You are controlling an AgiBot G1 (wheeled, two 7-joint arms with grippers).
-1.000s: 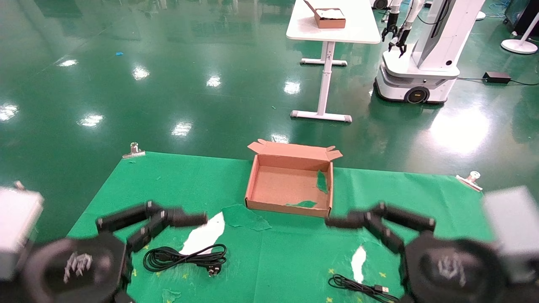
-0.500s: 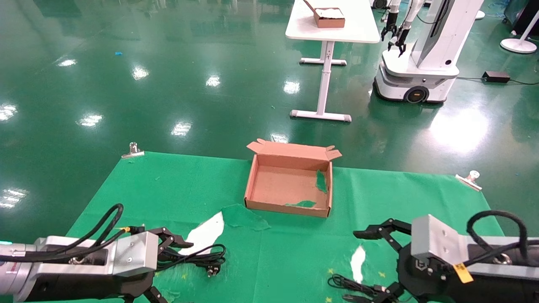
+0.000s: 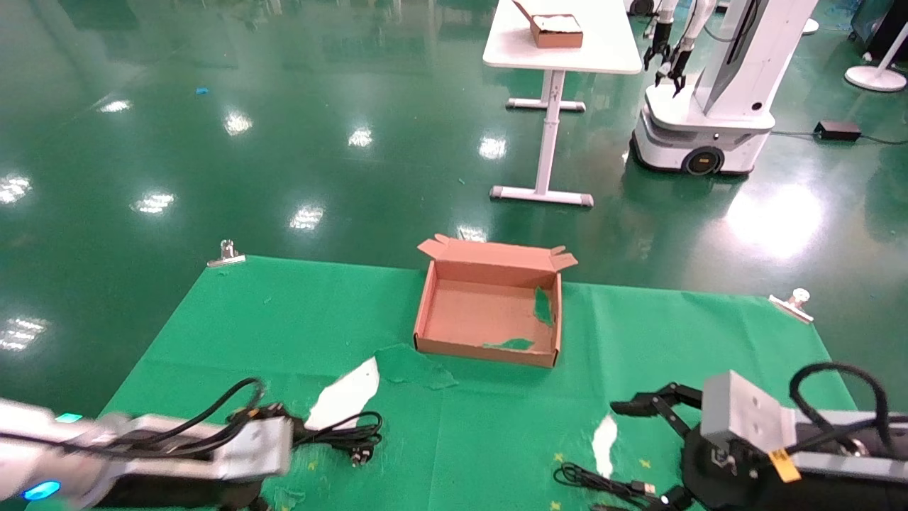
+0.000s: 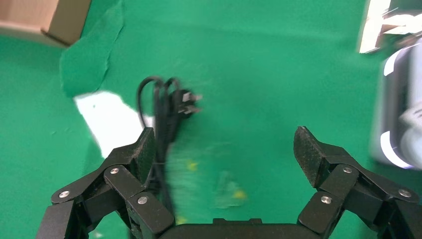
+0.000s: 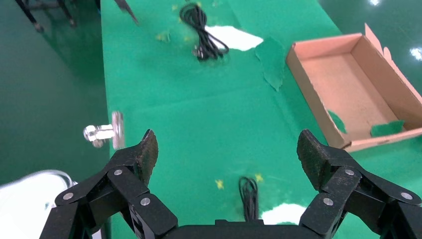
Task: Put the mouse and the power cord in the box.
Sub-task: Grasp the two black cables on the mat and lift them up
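Left gripper point(image 4: 222, 149): fingers spread wide, low over the green cloth point(image 3: 496, 426).
Power cord point(image 4: 164, 107): coiled on the cloth, running under one left finger, plug just ahead.
Right gripper point(image 5: 226, 154): fingers spread wide, holding nothing.
Mouse cable point(image 3: 603, 484): just beside it; mouse itself hidden.
Box point(image 3: 425, 312): farther ahead, between both grippers.

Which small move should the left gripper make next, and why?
Probably shift sideways to centre over the power cord. The left gripper is open and low, but the cord lies beside one finger, not between both. The box holds nothing yet.
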